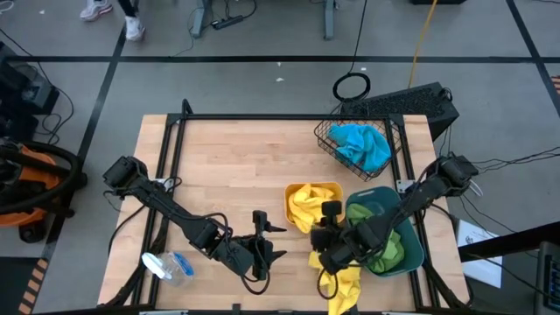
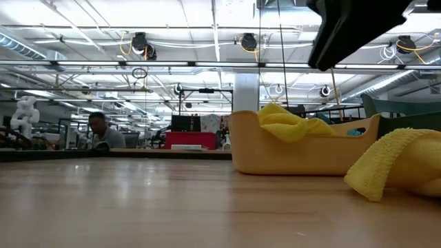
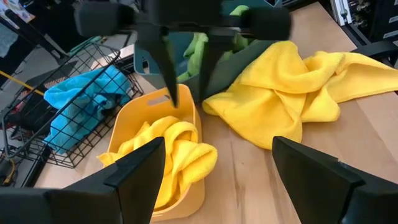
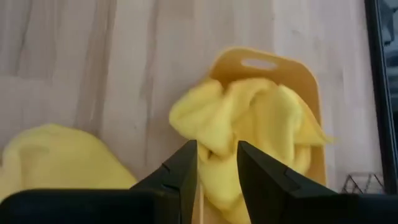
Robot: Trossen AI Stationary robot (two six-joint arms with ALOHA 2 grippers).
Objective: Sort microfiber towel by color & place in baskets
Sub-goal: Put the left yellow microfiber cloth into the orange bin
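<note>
A yellow towel [image 1: 337,282] lies crumpled on the table near its near edge, also in the left wrist view [image 3: 283,93] and the low view [image 2: 400,162]. The orange bin [image 1: 293,194] holds another yellow towel [image 4: 249,121]. A green towel [image 1: 389,249] lies in the teal bin [image 1: 372,194]. A blue towel [image 1: 363,144] fills the black wire basket [image 1: 325,138]. My right gripper [image 1: 322,229] hangs above the table between the orange bin and the loose yellow towel, fingers pointing down, narrowly open and empty [image 4: 216,152]. My left gripper [image 1: 267,238] is open and empty, left of the bins [image 3: 214,162].
A clear plastic thing with blue [image 1: 166,265] lies near the table's near left corner. Bare wood spreads across the table's middle and far left [image 1: 236,166]. The three containers crowd the right side. A person [image 2: 103,134] shows far behind the table.
</note>
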